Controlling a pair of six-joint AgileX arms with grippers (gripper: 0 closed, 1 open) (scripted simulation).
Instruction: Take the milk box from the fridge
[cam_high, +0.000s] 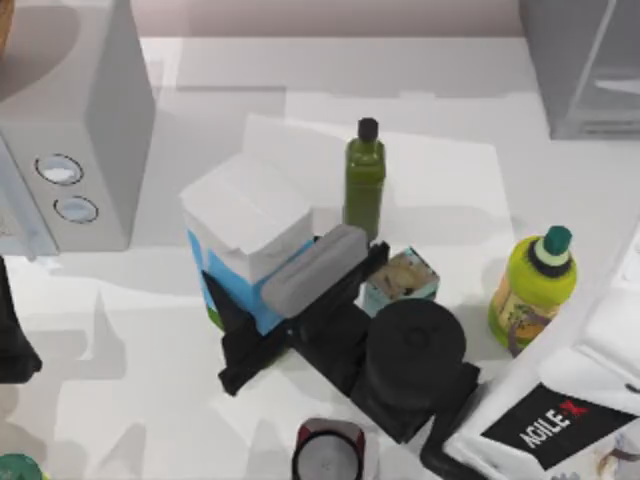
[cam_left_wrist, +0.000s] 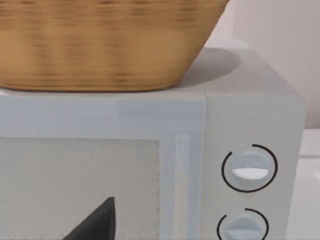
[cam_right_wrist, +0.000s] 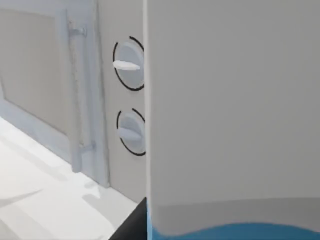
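One rigid, light-looking milk box, clamped across its blue sides between the right jaws; slippery faces, so grip low.

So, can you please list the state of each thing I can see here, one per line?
milk box: upright just above the table, out of the fridge, gripped
right gripper: shut on the milk box
fridge: at the top view's right, door state unclear
green bottle: upright, capped
yellow bottle: upright, capped
left gripper: parked facing the microwave
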